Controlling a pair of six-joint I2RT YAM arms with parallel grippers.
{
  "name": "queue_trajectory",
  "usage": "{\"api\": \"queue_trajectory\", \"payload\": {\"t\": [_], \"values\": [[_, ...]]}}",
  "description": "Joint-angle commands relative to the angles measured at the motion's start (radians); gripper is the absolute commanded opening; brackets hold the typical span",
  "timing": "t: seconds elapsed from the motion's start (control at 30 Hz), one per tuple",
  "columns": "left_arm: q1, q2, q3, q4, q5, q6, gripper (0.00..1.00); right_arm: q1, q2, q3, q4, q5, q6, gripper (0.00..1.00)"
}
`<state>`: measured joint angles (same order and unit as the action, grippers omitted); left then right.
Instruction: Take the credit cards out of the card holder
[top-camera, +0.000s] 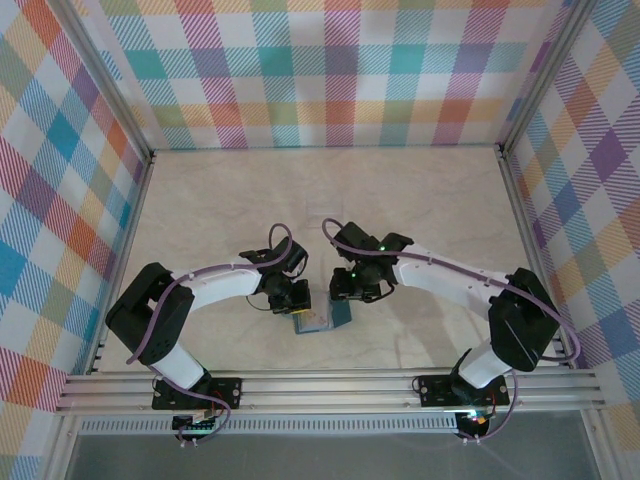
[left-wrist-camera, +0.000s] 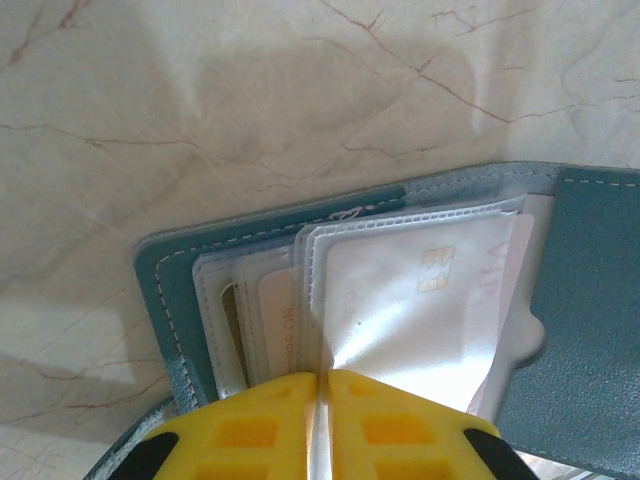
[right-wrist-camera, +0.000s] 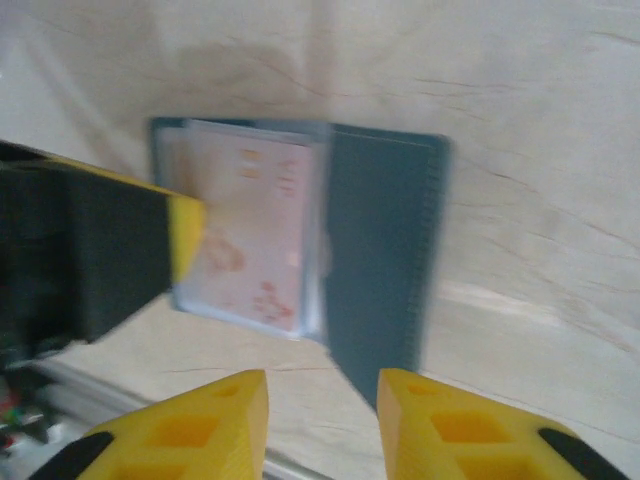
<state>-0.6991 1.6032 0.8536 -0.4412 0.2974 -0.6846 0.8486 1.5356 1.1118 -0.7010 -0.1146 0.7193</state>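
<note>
Saw left tool (left-wrist-camera: 322, 385) clenched on clear sleeve (left-wrist-camera: 395, 345) of open wallet (left-wrist-camera: 590, 300), pale card (left-wrist-camera: 420, 285) inside, just ahead of fingertips. Saw right tool (right-wrist-camera: 322, 400) released, nothing gripped, wallet flat on table (right-wrist-camera: 540, 120) ahead of it.

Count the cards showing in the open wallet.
2 clearly: a pale chip card in the front clear sleeve, and a second card in the sleeve behind it, to its left. Others may be hidden.
</note>
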Motion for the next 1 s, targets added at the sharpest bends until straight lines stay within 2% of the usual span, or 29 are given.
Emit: {"api": "queue_trajectory", "payload": {"t": [0.0, 0.2, 0.67, 0.97], "values": [[-0.005, 0.007, -0.040, -0.049, -0.066, 0.007, 0.13, -0.029, -0.012, -0.058, 0.165, -0.198, 0.065, 0.33], [-0.005, 0.022, -0.035, -0.045, -0.056, 0.007, 0.13, -0.069, 0.075, -0.140, 0.321, -0.329, 0.101, 0.27], [-0.005, 0.023, -0.036, -0.057, -0.060, 0.013, 0.12, -0.108, 0.189, -0.239, 0.513, -0.389, 0.081, 0.19], [-0.005, 0.032, -0.034, -0.062, -0.058, 0.015, 0.12, -0.111, 0.225, -0.257, 0.556, -0.404, 0.081, 0.20]]}}
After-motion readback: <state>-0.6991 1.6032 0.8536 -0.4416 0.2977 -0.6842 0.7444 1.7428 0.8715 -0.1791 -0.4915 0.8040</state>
